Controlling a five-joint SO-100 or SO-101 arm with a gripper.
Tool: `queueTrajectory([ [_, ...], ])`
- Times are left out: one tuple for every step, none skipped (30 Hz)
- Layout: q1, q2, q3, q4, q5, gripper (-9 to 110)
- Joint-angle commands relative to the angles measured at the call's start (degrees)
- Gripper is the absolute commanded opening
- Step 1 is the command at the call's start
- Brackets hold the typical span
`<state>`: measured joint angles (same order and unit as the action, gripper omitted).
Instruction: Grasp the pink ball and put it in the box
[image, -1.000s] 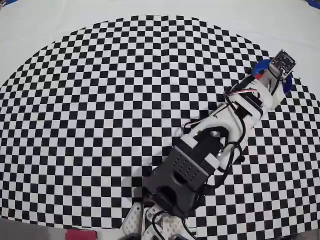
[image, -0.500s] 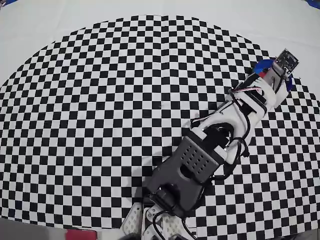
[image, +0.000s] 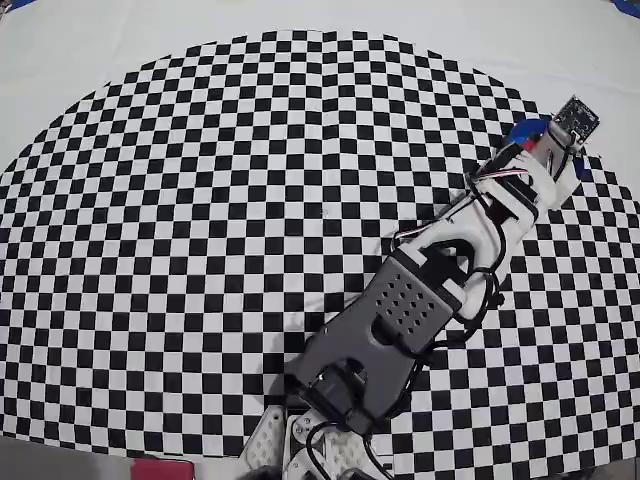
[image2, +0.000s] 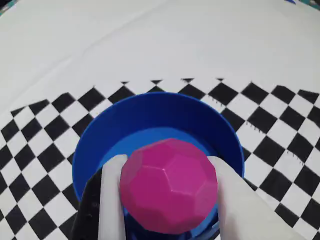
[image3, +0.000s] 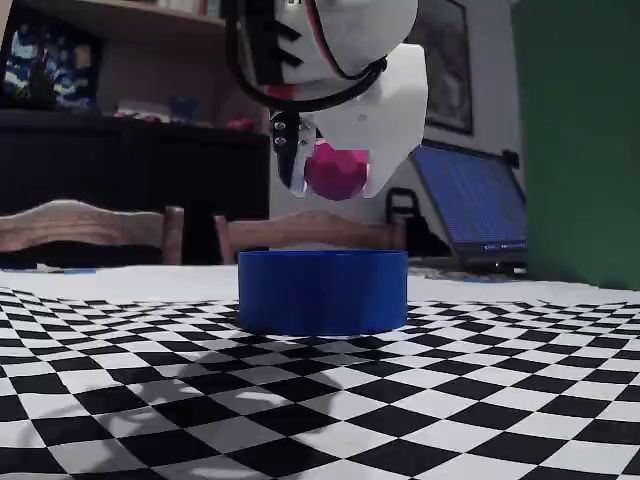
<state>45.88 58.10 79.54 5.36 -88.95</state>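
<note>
The pink faceted ball (image2: 169, 186) sits between the two white fingers (image2: 111, 200) of my gripper (image2: 167, 165), which is shut on it. In the wrist view the ball hangs directly over the open round blue box (image2: 150, 107). In the fixed view the gripper (image3: 335, 185) holds the ball (image3: 335, 172) in the air, a short way above the box (image3: 322, 292). In the overhead view the arm reaches to the right far side, the gripper (image: 552, 150) covers the ball, and only a bit of the blue box (image: 527, 130) shows beside it.
The box stands near the far right edge of the black-and-white checkered mat (image: 200, 200), with white cloth (image2: 160, 40) beyond it. A laptop (image3: 475, 215) and chair backs (image3: 90, 225) stand behind the table. A red object (image: 160, 470) lies at the near edge.
</note>
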Motion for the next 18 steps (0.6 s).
queueTrajectory([
  [0.44, 0.09, -3.87, 0.44, 0.26, 0],
  [0.44, -0.44, -4.48, 0.70, 0.26, 0],
  [0.44, -0.79, -5.10, 0.88, 0.26, 0],
  [0.44, -1.23, -5.63, 1.05, 0.26, 0],
  [0.44, -1.58, -6.06, 1.14, 0.26, 0],
  [0.44, -1.93, -6.50, 1.23, 0.26, 0],
  [0.44, -2.37, -7.03, 1.32, 0.26, 0],
  [0.44, -2.72, -7.56, 1.49, 0.26, 0],
  [0.44, -3.16, -8.09, 1.58, 0.26, 0],
  [0.44, -3.60, -8.70, 1.67, 0.26, 0],
  [0.44, -4.22, -9.49, 1.85, 0.26, 0],
  [0.44, -4.66, -10.11, 1.93, 0.26, 0],
  [0.44, -5.10, -10.72, 2.11, 0.26, 0],
  [0.44, -5.54, -11.34, 2.20, 0.26, 0],
  [0.44, -6.06, -11.87, 2.29, 0.26, 0],
  [0.44, -6.50, -12.48, 2.46, 0.26, 0],
  [0.44, -6.94, -13.18, 2.64, 0.26, 0],
  [0.35, -7.38, -13.71, 2.81, 0.26, 0],
])
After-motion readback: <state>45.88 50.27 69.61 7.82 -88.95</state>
